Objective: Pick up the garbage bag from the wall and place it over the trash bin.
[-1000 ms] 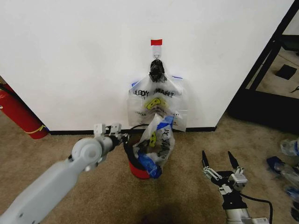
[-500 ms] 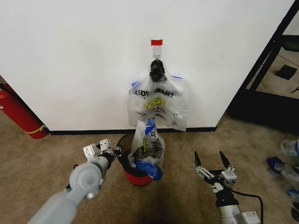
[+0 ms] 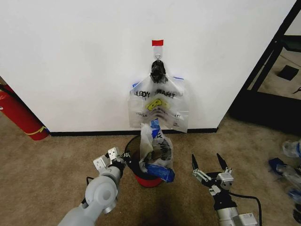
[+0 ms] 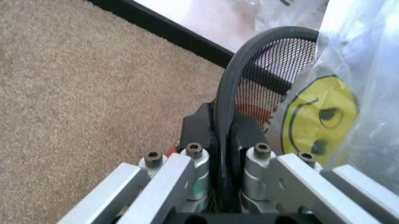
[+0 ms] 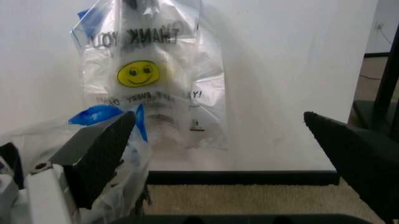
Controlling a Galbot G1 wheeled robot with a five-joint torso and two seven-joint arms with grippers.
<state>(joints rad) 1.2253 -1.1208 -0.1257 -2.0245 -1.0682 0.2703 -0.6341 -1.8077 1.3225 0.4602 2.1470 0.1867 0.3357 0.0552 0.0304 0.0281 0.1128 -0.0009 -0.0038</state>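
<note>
- While the left gripper (image 3: 123,162) clamps its fingers shut on the near rim of the trash bin (image 3: 133,143), the bin has slid along the carpet: a second ago it stood closer to the fire extinguisher (image 3: 19,115), and now it sits almost straight below the bunch of bags (image 3: 158,106) hanging on the wall (image 3: 84,61).
- The garbage bag (image 3: 157,150) has come along with it. It stands up out of the bin's mouth, crumpled and bunched, one blue handle spilling over the bin's front edge.
- The right gripper (image 3: 207,165) has drifted nearer the bin too, and hovers just beside it with its two fingers spread wide, holding nothing.
- To my eye the bag is in the bin but not yet over it; its mouth looks gathered, not stretched round the rim, so the spreading seems still to be done.
- Seen from the left wrist, the grip is plain: the dark pads (image 4: 249,135) pinch the bin's rounded rim (image 4: 249,60) between them, with mesh wall behind and the bag's yellow smiley (image 4: 318,116) pressed just inside. The head view only hints at that contact.
- Seen from the right wrist, the open fingertips (image 5: 100,154) frame the bunch of bags on the wall, print readable, and the loose bag's blue handle (image 5: 100,114) lies close beside one finger.
</note>
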